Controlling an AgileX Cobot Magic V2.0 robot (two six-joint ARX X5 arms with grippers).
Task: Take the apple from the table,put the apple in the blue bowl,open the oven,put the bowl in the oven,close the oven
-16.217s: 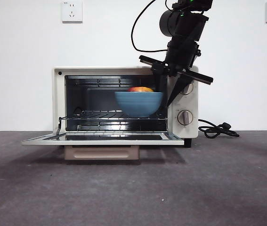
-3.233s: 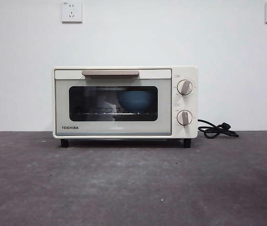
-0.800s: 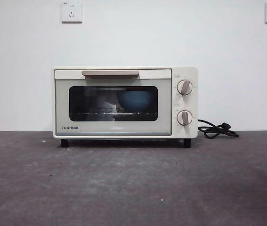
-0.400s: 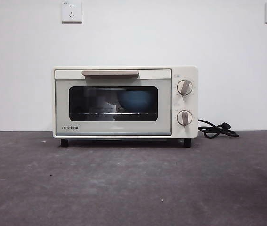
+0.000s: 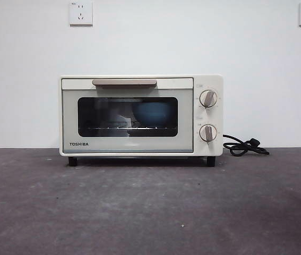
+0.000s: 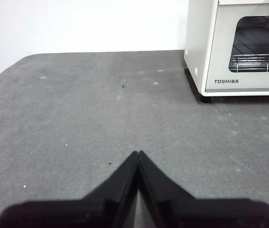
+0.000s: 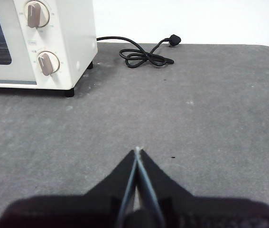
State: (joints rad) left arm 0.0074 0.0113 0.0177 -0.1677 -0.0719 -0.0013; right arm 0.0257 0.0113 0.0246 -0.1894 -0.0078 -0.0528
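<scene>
1. Front view.
   - Oven (image 5: 141, 115): cream-white, stands on the bench (image 5: 150, 207) toward the far edge, against the wall. Door shut, bar handle (image 5: 124, 82) running left to right along the top of the door.
   - Blue bowl (image 5: 153, 113): seen through the dark glass, resting on the wire rack in the right half of the cavity.
   - Apple: not made out behind the glass; probably inside the bowl, but the tint hides it.
   - Two knobs (image 5: 208, 99) on the right panel; black cord (image 5: 244, 146) coiled on the bench right of the oven.
   - No arm enters this view.

2. Left wrist view.
   - Left hand (image 6: 138, 153): jaws pressed together, holding nothing, poised over bare bench.
   - The oven's left front corner lies far and to the right of this hand, well apart.

3. Right wrist view.
   - Right hand (image 7: 137, 150): jaws pressed together, holding nothing, over bare bench.
   - The oven's knob side lies far and to the left of this hand, well apart; the cord lies far ahead.

4. Judgement.
   - Every listed step reads as done: bowl inside, door closed.
   - No further reach seems called for. Were one needed, the handle's long axis runs left to right, and neither hand is plainly nearer to it.
</scene>
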